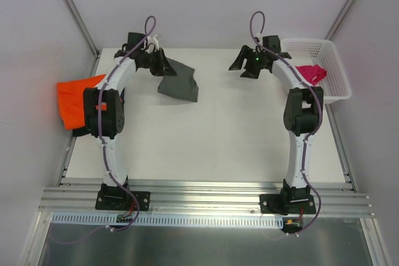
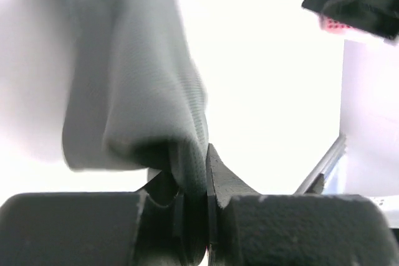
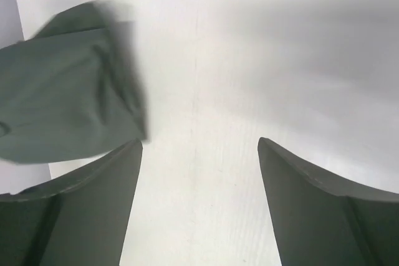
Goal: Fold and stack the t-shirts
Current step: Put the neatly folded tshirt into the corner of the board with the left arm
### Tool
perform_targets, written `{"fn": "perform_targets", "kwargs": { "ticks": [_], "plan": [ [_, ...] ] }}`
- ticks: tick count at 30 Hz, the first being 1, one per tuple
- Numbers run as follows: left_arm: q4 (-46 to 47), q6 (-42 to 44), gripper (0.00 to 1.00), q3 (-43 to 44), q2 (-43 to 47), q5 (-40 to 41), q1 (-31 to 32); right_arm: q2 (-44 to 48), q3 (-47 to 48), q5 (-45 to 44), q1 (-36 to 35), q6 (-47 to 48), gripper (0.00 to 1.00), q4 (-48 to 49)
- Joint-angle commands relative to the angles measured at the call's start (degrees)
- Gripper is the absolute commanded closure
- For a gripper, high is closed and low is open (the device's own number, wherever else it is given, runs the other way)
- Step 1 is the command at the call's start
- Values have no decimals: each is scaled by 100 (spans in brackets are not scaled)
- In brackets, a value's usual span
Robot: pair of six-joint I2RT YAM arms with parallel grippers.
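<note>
Dark grey t-shirt [image 1: 179, 83] pinched between left jaws; right jaws spread apart

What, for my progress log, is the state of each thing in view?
dark grey t-shirt: folded, held at one edge.
orange t-shirt: folded at the table's left edge, unheld.
magenta t-shirt: bunched in the basket.
basket: upright.
left gripper: shut on dark grey t-shirt.
right gripper: open, empty.
</note>
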State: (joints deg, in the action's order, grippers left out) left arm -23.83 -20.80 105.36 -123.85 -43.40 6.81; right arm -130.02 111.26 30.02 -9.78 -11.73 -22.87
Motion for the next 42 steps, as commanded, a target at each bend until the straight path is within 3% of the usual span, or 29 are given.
{"fn": "perform_targets", "kwargs": {
  "ticks": [1, 8, 15, 24, 35, 42],
  "plan": [
    [-586, 856, 100, -358, 1257, 252, -311, 732, -17, -181, 344, 354, 21, -147],
    [-1202, 1490, 100, -1148, 2548, 569, -847, 811, -166, -242, 407, 417, 21, -182],
    [-1772, 1912, 100, -1457, 3147, 622, -1655, 688, -131, -260, 363, 417, 21, -156],
    [-2283, 2457, 100, -1106, 3368, 552, -2806, 600, -149, -277, 310, 417, 21, -191],
    [-2407, 2546, 100, -175, 3253, 613, -3598, 477, -34, -251, 310, 311, 21, -156],
    [-2503, 2580, 100, -235, 3289, 481, -3906, 433, 1, -260, 275, 303, 21, -156]
  ]
}}
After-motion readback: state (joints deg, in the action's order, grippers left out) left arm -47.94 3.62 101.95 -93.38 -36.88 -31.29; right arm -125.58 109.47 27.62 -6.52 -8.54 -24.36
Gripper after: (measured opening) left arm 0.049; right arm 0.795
